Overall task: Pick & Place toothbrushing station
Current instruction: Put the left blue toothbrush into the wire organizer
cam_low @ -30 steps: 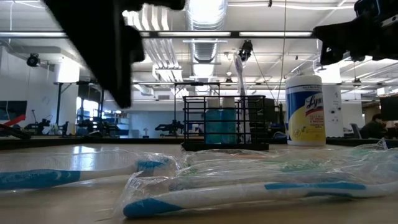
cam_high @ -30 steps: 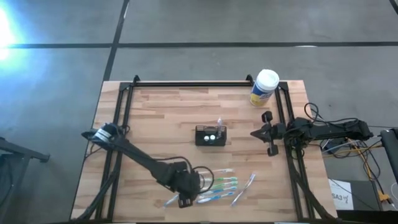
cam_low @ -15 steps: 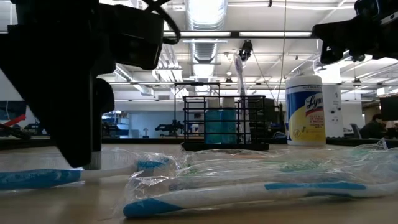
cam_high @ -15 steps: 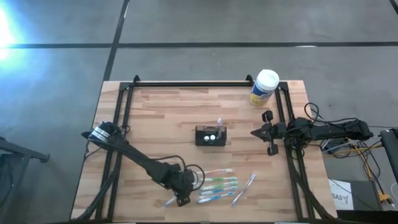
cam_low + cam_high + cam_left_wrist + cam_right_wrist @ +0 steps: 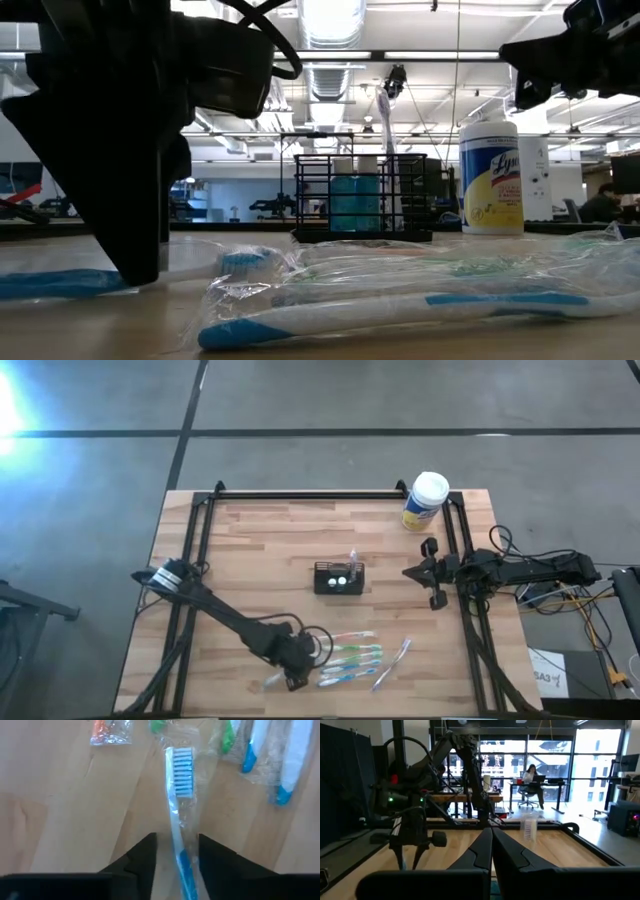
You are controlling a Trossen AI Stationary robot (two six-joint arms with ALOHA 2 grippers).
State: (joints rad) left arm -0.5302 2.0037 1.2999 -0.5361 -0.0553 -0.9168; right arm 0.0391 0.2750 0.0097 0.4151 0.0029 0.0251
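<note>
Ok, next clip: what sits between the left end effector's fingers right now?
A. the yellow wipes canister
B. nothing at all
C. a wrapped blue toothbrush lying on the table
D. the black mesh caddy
C: the left wrist view shows the wrapped blue toothbrush running between the left end effector's two fingers, flat on the table.

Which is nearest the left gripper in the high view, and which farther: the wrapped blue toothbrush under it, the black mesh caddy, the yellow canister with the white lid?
1. Wrapped blue toothbrush: between the left gripper fingers, at the table's near edge.
2. Black mesh caddy: mid-table, farther off.
3. Yellow canister with white lid: far right corner, farthest.
</note>
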